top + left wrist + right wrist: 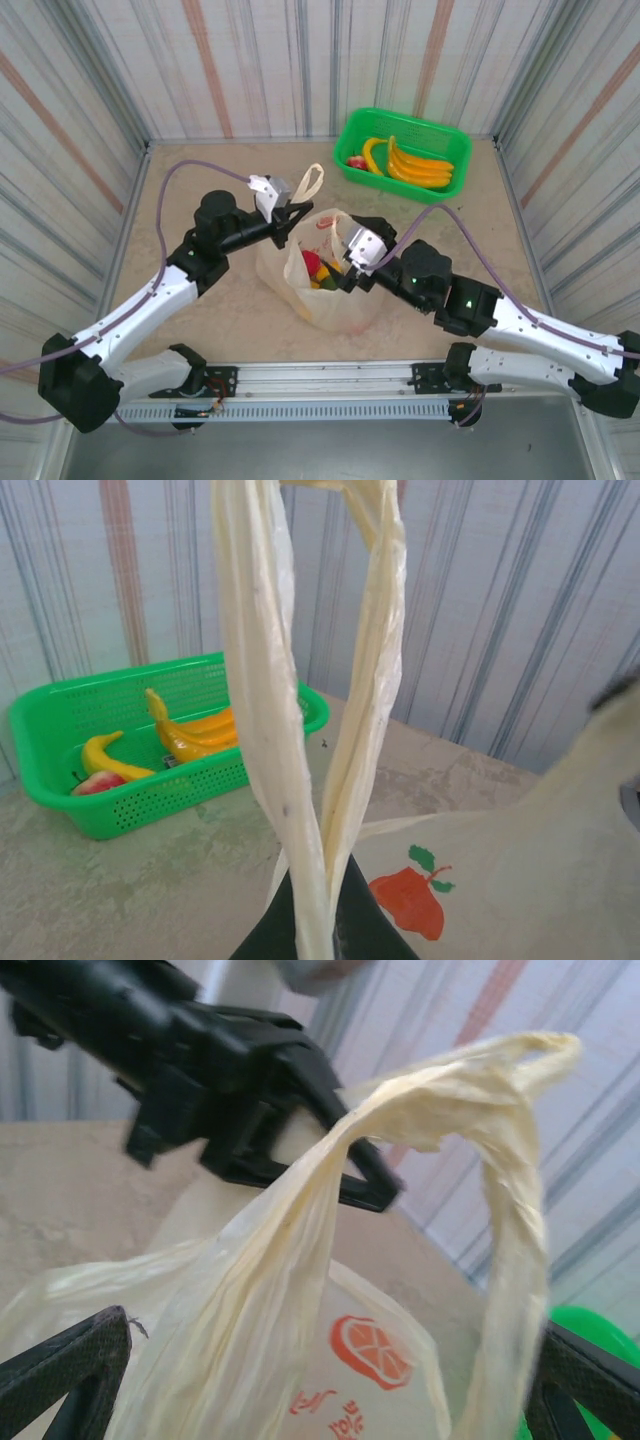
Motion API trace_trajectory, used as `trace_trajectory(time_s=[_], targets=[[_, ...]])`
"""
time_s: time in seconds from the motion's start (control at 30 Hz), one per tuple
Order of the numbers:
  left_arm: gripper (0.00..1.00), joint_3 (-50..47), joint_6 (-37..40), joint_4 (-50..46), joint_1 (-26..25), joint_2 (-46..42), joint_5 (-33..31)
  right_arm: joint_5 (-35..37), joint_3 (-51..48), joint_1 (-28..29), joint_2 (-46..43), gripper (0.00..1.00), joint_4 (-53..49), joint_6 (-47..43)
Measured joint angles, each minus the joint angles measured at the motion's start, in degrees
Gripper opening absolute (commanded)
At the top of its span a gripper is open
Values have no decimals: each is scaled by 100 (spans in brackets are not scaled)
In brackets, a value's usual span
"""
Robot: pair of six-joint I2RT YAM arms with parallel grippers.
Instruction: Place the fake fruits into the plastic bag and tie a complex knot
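The cream plastic bag (pixel 325 290) stands mid-table with its mouth up, and red, yellow and green fake fruits (pixel 318 268) lie inside it. My left gripper (pixel 290 222) is shut on the bag's far handle (pixel 300 730), which rises as a long loop from between its black fingers (pixel 375 935). My right gripper (pixel 320 1360) is open at the bag's right side. The other handle loop (pixel 500 1160) hangs loose between its wide-spread fingers (pixel 70 1370). The left gripper (pixel 250 1090) shows just behind that loop. The knot is out of view.
A green basket (pixel 455 175) at the back right holds yellow bananas (pixel 415 165) and a red fruit (pixel 356 161). Striped walls close the table on three sides. Purple cables arch over both arms.
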Motion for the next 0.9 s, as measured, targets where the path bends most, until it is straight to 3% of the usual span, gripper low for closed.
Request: trace_trajectory(time_s=[0.3,0.5,0.67,0.9], targets=[[0,72,2,308,-142,256,348,-997,-26,-1132,-402,99,-251,649],[0,260,4,472,-334,544,540,-1987,-433,-1888,-533,99,-232,1690],[0,328,4,470,-402,610,535,-2643,-651,-1851,-350,91,-105,2378],[0,328,2,463,-455,610,413,-2787,-787,-1335,87,81,426,2618]])
